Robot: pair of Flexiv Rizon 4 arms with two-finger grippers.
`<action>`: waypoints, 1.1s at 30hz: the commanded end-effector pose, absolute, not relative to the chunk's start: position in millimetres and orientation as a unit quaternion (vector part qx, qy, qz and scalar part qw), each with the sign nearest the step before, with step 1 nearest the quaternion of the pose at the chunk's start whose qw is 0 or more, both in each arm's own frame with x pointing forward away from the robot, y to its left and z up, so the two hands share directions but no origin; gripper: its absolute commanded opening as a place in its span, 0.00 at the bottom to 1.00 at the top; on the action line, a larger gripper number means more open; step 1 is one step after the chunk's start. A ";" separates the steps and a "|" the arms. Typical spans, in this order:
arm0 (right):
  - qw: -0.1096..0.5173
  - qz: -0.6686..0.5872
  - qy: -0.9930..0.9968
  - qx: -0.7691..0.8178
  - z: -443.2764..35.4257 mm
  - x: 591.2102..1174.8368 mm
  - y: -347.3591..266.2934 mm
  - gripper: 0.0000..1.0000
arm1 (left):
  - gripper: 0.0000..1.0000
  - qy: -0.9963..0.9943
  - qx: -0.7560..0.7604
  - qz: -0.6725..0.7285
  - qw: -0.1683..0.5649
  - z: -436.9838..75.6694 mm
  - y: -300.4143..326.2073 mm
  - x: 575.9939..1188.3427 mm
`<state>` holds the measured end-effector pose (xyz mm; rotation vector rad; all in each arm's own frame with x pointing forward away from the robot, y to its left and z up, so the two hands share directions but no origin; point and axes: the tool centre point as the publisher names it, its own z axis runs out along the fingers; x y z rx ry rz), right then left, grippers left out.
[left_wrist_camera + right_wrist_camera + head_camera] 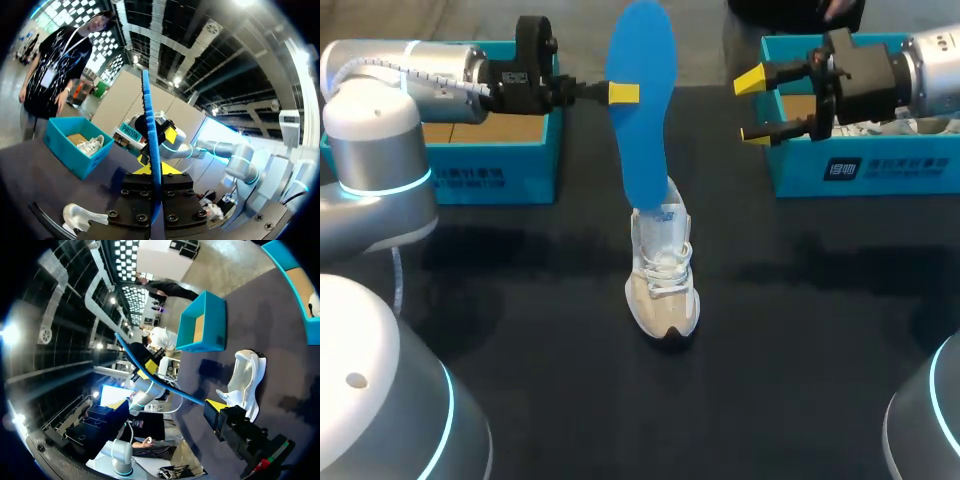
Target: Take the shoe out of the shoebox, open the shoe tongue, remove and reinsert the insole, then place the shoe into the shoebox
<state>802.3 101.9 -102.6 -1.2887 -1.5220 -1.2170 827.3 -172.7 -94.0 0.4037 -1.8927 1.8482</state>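
1. Up top, we see the left shoebox (490, 175) showing cardboard floor; the right shoebox (880, 170) holds a second shoe (876, 128).
2. Our left gripper (625, 93) clamps the blue insole (642, 110), upright above the shoe (663, 275) at centre.
3. Our right gripper (752, 107) gapes, upper right, apart.

White-beige shoe (663, 290) upright mid-table, toe at 6 o'clock. Blue insole (642, 110) on end, lower tip above shoe. Teal shoebox (495, 175) at 10 o'clock, second shoebox (895, 172) at 2 o'clock.

A matte black table (520, 340) spreads wide, crossed by soft shadows.
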 end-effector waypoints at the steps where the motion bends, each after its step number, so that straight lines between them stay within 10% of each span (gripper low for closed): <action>1: 0.391 -0.479 -0.599 -0.508 -103.0 802.9 103.7 1.00 | 0.00 -0.743 -0.068 0.665 -0.027 -85.0 -171.1 831.5; 29: 0.391 -0.479 -0.599 -0.508 -103.0 802.9 103.7 1.00 | 0.00 -0.735 -0.102 0.668 -0.062 -84.7 -169.1 831.9; 33: 0.391 -0.479 -0.599 -0.508 -103.0 802.9 103.7 1.00 | 0.00 -0.723 -0.219 0.635 -0.161 -96.3 -169.7 833.3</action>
